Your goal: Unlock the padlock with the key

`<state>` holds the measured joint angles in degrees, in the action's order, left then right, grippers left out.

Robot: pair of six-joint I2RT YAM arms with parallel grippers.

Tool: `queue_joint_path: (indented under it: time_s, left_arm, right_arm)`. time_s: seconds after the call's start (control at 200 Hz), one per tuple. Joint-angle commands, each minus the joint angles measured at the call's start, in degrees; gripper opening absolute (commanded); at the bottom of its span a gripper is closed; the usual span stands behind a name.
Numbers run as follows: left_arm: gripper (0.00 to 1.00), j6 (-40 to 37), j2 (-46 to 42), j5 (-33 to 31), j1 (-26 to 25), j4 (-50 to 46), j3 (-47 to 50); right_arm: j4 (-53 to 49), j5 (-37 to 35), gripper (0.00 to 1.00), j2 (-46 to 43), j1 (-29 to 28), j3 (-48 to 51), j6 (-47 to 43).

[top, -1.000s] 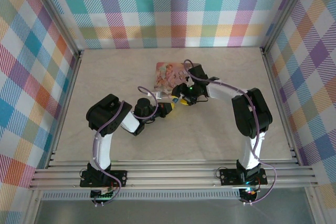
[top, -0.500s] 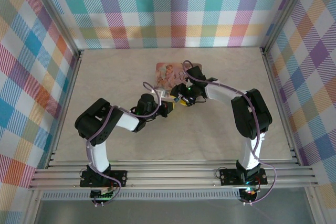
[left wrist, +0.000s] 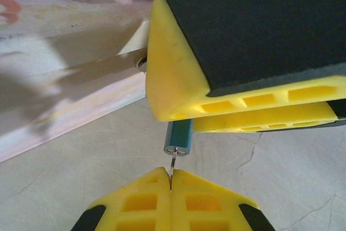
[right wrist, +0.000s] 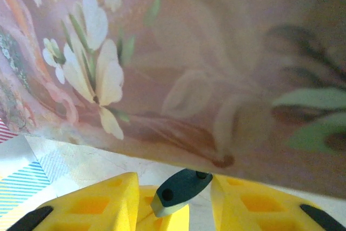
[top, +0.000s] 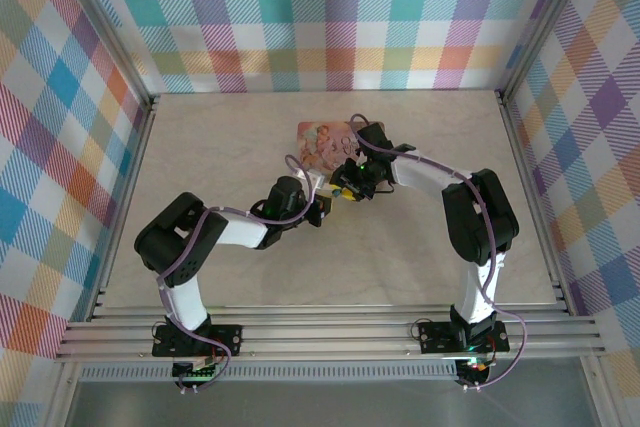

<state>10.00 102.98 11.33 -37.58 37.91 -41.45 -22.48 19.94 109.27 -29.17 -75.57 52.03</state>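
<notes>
We see left gripper [left wrist: 171, 179], clenched on key [left wrist: 172, 163], now further toward 1 o'clock; key tip meets padlock [left wrist: 179, 137], clamped in right gripper [right wrist: 175, 198]. Insertion looks next.

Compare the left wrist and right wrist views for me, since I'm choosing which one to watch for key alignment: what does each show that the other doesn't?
Left wrist, not right wrist: the key, a thin metal sliver pinched in the shut left gripper, its tip at the end face of the padlock.
Right wrist, not left wrist: the padlock's broad side with two dark dots, and a sliver of plaid wall.
Both: the blue padlock clamped in the right gripper, close beside the pink tin.
</notes>
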Motion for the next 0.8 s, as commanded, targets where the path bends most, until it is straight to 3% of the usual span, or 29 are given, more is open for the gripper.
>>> queue_joint_path:
  time_s: [0.0, 0.345, 0.795]
  left_arm:
    - [0.00, -3.02, -2.23, -0.89, -1.59, -2.88, -1.48]
    - [0.00, -8.53, -5.46, -6.89, -4.57, -8.36, -3.11]
    - [0.00, -10.48, -5.50, -8.26, -6.38, -11.34, -4.92]
  right_arm:
    - [-4.30, 0.90, 0.45, 0.24, 0.34, -0.64, 1.13]
    - [-5.12, 2.07, 0.45, 0.11, 0.34, -0.63, 1.40]
    - [-4.77, 2.06, 0.02, -1.59, 0.34, 1.01, 1.42]
